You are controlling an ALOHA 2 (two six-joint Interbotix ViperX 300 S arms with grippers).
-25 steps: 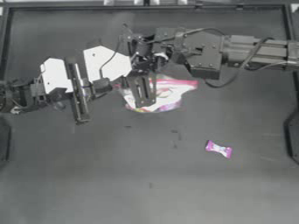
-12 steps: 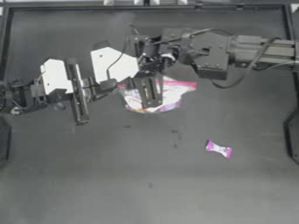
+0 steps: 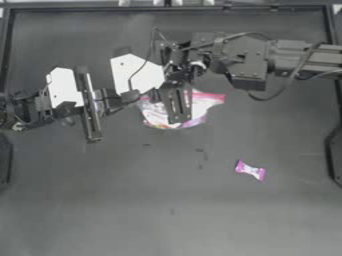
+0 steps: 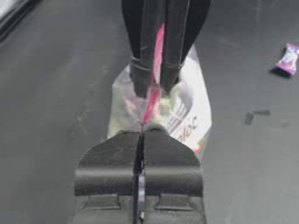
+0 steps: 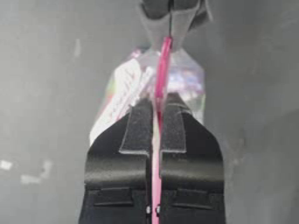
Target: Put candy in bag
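Note:
The bag (image 3: 202,103) is clear plastic with colourful contents and a pink strip along its mouth. It lies at the table's middle back. My left gripper (image 3: 142,96) reaches in from the left and is shut on one end of the pink strip (image 4: 153,94). My right gripper (image 3: 178,116) comes from the right and is shut on the same strip (image 5: 162,70) a little farther along. Each wrist view shows the other gripper (image 4: 154,85) (image 5: 170,22) pinching the strip beyond its own jaws (image 4: 142,131) (image 5: 156,113). The candy (image 3: 250,170) (image 4: 288,58), pink with a pale middle, lies alone on the table in front and to the right of the bag.
The dark table (image 3: 133,200) has a raised rim along the back and sides. White parts of the left arm (image 3: 63,87) stand to the left of the bag. Both arms crowd the middle back.
The right gripper has drifted slightly to the right, still shut on the strip. The candy has not moved.

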